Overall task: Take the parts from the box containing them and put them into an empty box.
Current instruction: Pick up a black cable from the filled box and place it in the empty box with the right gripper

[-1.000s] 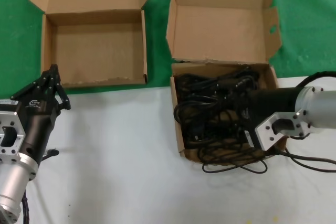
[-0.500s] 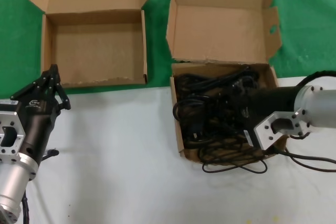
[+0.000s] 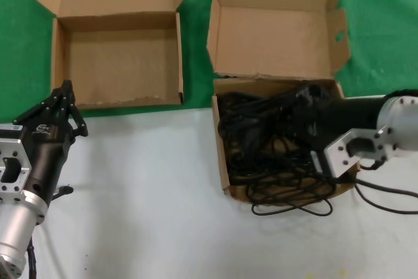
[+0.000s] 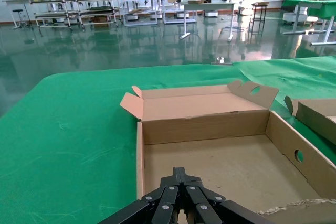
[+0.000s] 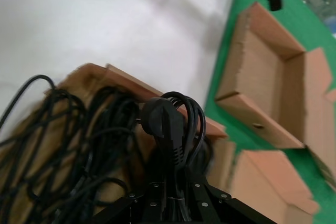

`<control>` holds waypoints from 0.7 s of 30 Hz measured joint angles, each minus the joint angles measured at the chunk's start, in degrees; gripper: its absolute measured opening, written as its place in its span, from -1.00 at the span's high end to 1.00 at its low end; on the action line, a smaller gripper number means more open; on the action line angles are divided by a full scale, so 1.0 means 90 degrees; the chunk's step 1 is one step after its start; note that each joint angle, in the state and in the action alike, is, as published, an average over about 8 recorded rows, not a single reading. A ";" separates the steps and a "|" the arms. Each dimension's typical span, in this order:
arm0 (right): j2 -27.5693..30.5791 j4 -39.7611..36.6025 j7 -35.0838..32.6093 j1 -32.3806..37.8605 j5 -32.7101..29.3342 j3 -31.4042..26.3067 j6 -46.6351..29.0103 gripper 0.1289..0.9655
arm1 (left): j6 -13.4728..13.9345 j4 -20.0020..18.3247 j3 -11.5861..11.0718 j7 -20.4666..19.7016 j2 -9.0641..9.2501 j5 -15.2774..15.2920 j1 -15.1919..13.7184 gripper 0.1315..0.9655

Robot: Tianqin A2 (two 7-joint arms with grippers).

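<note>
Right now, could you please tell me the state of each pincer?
Left pincer: shut, holding nothing, parked near the empty box.
Right pincer: shut on a power cord.

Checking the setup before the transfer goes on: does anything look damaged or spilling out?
Yes. The full box has a ragged, torn front wall, and a cord loop spills through it onto the white table. The right gripper is shut on a cord bundle. The empty box has a ragged, torn front edge.

A green cloth (image 3: 379, 31) covers the far side, meeting a white tabletop (image 3: 150, 194)
</note>
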 joint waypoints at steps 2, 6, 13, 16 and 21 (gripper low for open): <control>0.0075 0.0176 0.0123 0.0011 0.0023 0.0087 -0.0050 0.82 | 0.0000 0.0000 0.0000 0.0000 0.0000 0.0000 0.0000 0.97; 0.0227 0.0577 0.0423 0.0104 0.0075 0.0268 -0.0217 0.83 | 0.0000 0.0000 0.0000 0.0000 0.0000 0.0000 0.0000 0.97; 0.0204 0.1043 0.0868 0.0553 0.0063 0.0412 -0.0519 0.83 | 0.0000 0.0000 0.0000 0.0000 0.0000 0.0000 0.0000 0.97; -0.0006 0.1056 0.0958 0.0806 -0.0048 0.0334 -0.0589 0.83 | 0.0000 0.0000 0.0000 0.0000 0.0000 0.0000 0.0000 0.97; -0.0624 0.0762 0.0956 0.1238 -0.0406 0.0019 -0.0580 0.83 | 0.0000 0.0000 0.0000 0.0000 0.0000 0.0000 0.0000 0.97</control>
